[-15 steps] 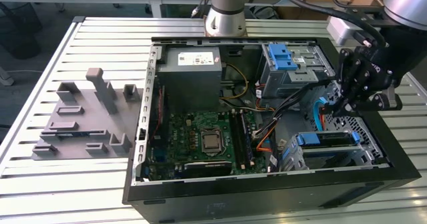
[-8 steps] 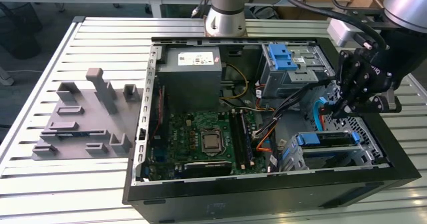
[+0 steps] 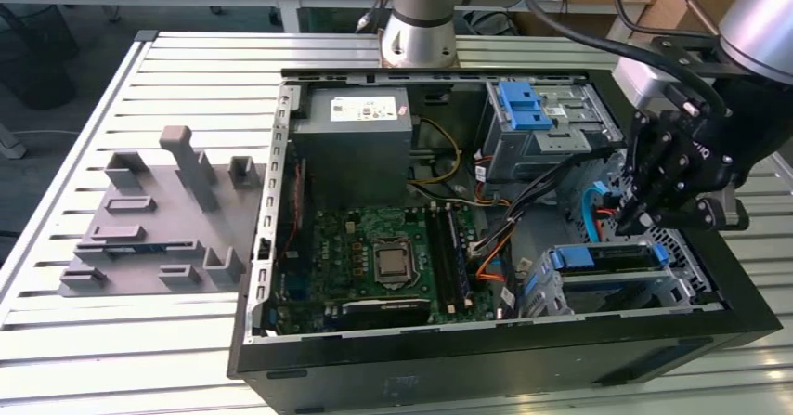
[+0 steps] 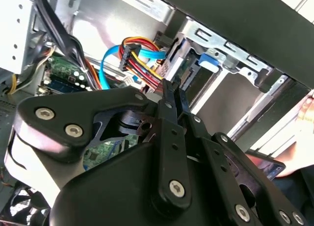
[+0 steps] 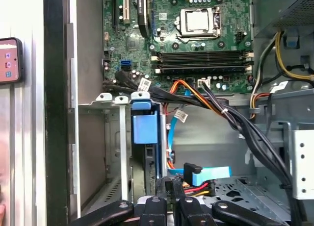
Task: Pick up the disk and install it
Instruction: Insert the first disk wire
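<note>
The open black computer case (image 3: 496, 350) lies on the slatted metal table (image 3: 124, 341). It holds a green motherboard (image 3: 371, 248), a big grey metal power supply box with a small white sticker (image 3: 359, 136), and bundles of black, orange, yellow and blue cables (image 3: 545, 192). At the far side of the case, a grey metal cage (image 3: 558, 132) carries a small blue ribbed plastic latch (image 3: 523, 107).

In the case's near corner, on the exterior view's right, sits a second bare metal drive cage (image 3: 675, 294). The disk (image 3: 604, 258) is inside it. From the exterior view I see the disk's narrow dark edge between bright blue plastic ends. In the first wrist view the blue frame end (image 5: 144, 127) stands between the cage's thin metal rails, flush with them.

My claw (image 3: 638, 218) hangs just above that cage, close to the disk but apart from it. In both wrist views its black fingers (image 4: 169, 96) are nearly closed, pointing at the blue and orange cable plugs (image 5: 196, 179).

On the table, at the exterior view's left, rests a grey moulded fixture plate (image 3: 162, 229) with upright blocks.
</note>
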You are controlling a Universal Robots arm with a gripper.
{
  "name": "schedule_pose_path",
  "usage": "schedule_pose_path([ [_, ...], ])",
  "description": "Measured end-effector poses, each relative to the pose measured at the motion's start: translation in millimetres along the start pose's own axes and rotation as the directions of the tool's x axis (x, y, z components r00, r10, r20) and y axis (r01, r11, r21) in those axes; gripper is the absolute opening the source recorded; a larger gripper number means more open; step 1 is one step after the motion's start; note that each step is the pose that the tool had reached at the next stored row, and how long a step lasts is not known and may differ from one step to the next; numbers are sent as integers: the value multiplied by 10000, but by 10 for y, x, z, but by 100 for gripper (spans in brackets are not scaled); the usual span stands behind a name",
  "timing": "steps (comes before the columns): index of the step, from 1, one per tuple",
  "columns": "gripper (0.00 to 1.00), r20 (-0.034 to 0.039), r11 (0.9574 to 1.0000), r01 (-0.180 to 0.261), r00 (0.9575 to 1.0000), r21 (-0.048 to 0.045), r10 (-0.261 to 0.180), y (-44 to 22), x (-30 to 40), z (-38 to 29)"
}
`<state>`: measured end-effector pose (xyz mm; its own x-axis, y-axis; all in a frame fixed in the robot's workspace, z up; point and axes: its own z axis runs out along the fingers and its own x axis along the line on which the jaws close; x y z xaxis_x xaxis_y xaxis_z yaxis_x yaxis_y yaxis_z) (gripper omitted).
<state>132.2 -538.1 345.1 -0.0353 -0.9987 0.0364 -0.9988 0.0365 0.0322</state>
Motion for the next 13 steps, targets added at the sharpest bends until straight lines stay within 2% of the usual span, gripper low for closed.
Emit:
schedule_pose_path([
  [3,16,0,10000,-1,10000,0,1,-5,41,14],
  [13,16,-9,10000,-5,10000,0,5,-33,89,49],
])
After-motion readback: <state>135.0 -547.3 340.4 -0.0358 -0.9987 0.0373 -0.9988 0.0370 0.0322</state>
